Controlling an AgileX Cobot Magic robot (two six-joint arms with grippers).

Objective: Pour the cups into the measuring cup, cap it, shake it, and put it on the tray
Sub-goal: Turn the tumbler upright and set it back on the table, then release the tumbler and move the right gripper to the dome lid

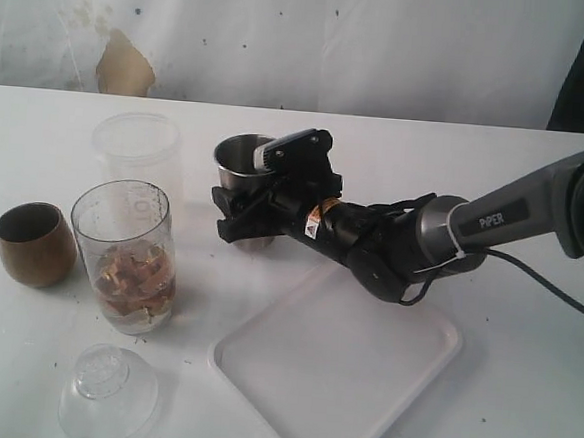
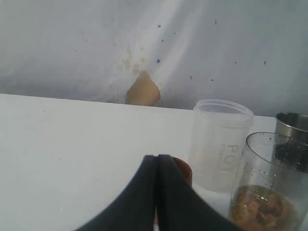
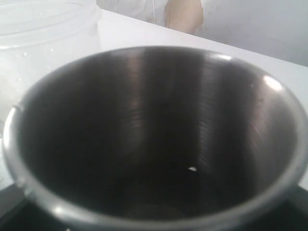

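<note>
The steel tumbler (image 1: pixel 242 162) stands upright behind the tray, and my right gripper (image 1: pixel 242 214) is shut around its lower body. In the right wrist view the tumbler's dark inside (image 3: pixel 154 134) fills the picture and looks empty. The measuring cup (image 1: pixel 125 257) stands uncapped at the left with brown bits in its bottom. Its clear domed lid (image 1: pixel 110 391) lies in front of it. Behind the measuring cup is the frosted cup (image 1: pixel 136 151), and to its left the brown-gold cup (image 1: pixel 35 245). My left gripper (image 2: pixel 157 159) is shut on nothing, held up well short of the brown-gold cup (image 2: pixel 184 169). It does not show in the exterior view.
The white tray (image 1: pixel 336 373) lies bare at the front, under my right arm (image 1: pixel 421 233). A white draped backdrop with a brown patch (image 1: pixel 124 65) closes off the table's far edge.
</note>
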